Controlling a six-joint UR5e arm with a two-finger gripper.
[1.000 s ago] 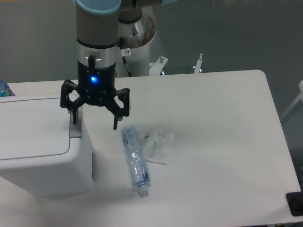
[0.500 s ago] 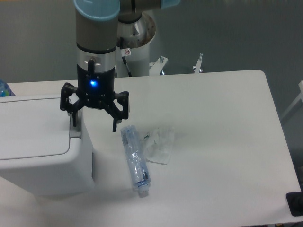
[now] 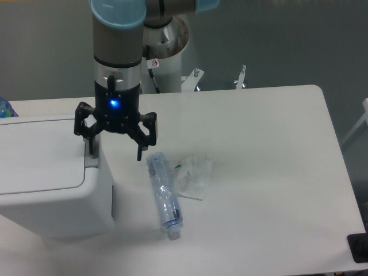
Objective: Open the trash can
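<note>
A white trash can [image 3: 49, 172] sits at the left edge of a white surface [image 3: 264, 172], its boxy plastic body showing rounded corners and a flat lid that lies level and closed on top. At the lid's right edge, a small grey push tab [image 3: 91, 156] is partly visible beneath the robot's tool. The bin runs out of view on the left, so its full width cannot be seen.

Directly above the tab end of the lid hangs the black claw [image 3: 115, 149] of the arm, pointing down at a tilt with a blue light glowing on its wrist. Its two fingers are spread wide and hold nothing; one finger is over the grey tab, the other hangs past the bin's right side, above the bare surface. Whether the finger over the tab actually touches it cannot be told from this angle.

Just to the right of the bin, a clear plastic bottle [image 3: 163, 195] lies on its side, cap end toward the camera. A crumpled clear plastic wrapper [image 3: 194, 174] lies against the bottle's right side.
</note>
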